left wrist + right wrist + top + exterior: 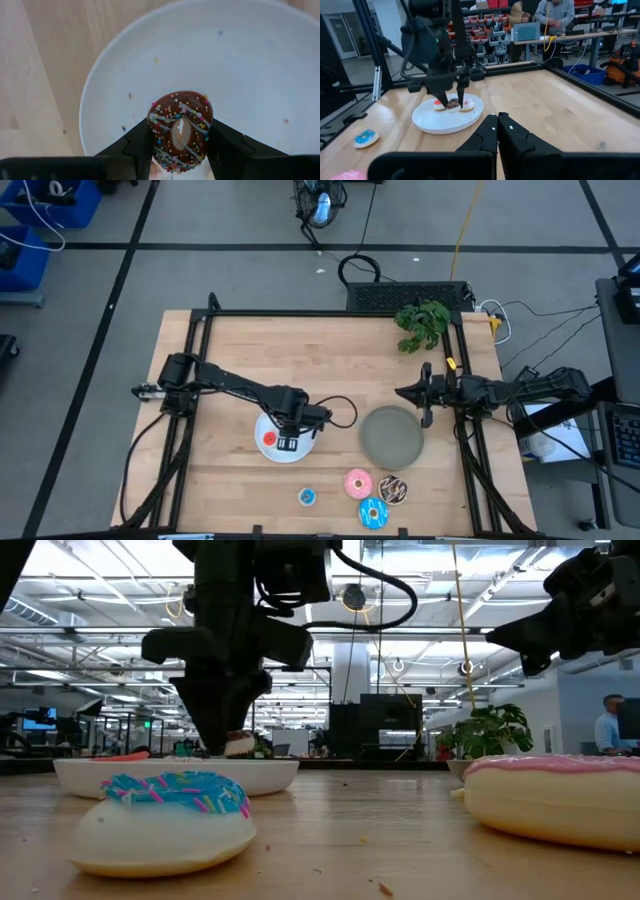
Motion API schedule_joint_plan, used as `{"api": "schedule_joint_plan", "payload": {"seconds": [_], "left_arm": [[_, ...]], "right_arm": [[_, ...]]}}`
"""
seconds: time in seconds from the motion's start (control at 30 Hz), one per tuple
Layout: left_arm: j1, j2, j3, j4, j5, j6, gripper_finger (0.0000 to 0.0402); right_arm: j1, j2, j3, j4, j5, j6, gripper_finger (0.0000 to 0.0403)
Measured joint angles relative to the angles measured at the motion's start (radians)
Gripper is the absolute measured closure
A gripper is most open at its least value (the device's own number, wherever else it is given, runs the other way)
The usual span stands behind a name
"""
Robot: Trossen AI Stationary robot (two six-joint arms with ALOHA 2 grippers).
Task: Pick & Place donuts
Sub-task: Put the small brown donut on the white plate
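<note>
The left gripper (178, 150) is clamped on a brown donut (180, 131) with coloured sprinkles and white stripes, one finger (135, 145) pressed to each side of the ring. It hangs low over the white plate (262, 425), the donut at or just above the plate's floor; whether it touches cannot be told. On the same plate, right beside the fingers, lie a red donut (269, 439) on one side and a whitish donut (468, 104) on the other.

Nearer the table's front edge from this gripper lies a small blue donut (307, 497). Off to its right, also toward the front, sit three larger ones close together: a pink donut (357, 483), a chocolate donut (393, 490) and a big blue donut (373, 513).

The grey plate (392, 436) rests just right of the left gripper.

The right gripper (497, 131) waits with its fingers pressed together, raised above the table at the grey plate's far side, well apart from the donuts. A plant (423, 324) stands behind it at the table's back edge.
</note>
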Motion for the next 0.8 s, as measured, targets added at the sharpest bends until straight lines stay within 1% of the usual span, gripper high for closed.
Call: {"api": "schedule_joint_plan", "payload": {"seconds": [0.37, 0.8], "left_arm": [[0.000, 0.000, -0.001, 0.018, 0.004, -0.015, 0.0240], [0.005, 0.001, -0.002, 0.044, 0.004, 0.002, 0.0240]], "right_arm": [[0.000, 0.000, 0.000, 0.016, -0.001, -0.010, 0.0403], [0.000, 0.000, 0.000, 0.019, -0.001, -0.008, 0.0403]]}}
